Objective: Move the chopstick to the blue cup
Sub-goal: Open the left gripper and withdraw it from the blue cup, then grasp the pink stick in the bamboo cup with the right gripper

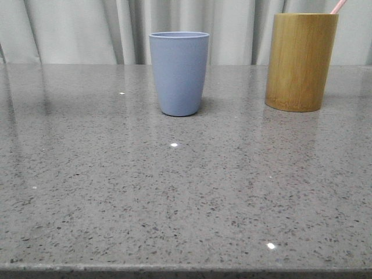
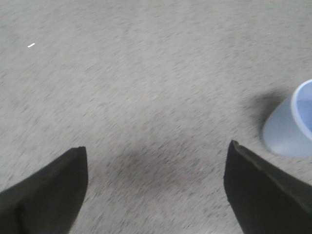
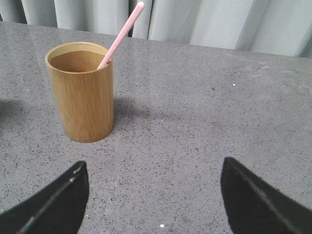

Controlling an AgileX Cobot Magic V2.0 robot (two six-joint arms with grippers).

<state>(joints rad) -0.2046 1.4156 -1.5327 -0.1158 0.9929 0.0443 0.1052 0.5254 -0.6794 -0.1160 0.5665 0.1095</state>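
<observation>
The blue cup (image 1: 179, 72) stands upright at the middle back of the table. It also shows at the edge of the left wrist view (image 2: 292, 123). A pale pink chopstick (image 3: 122, 34) leans inside the bamboo holder (image 3: 83, 90). In the front view only its tip (image 1: 337, 6) shows above the holder (image 1: 301, 61) at the back right. My left gripper (image 2: 157, 152) is open and empty above bare table, apart from the blue cup. My right gripper (image 3: 153, 168) is open and empty, some way short of the holder. Neither gripper shows in the front view.
The grey speckled stone table (image 1: 174, 197) spreads across the front view. Pale curtains (image 1: 87, 29) hang behind its far edge. The table's front edge runs along the bottom of the front view.
</observation>
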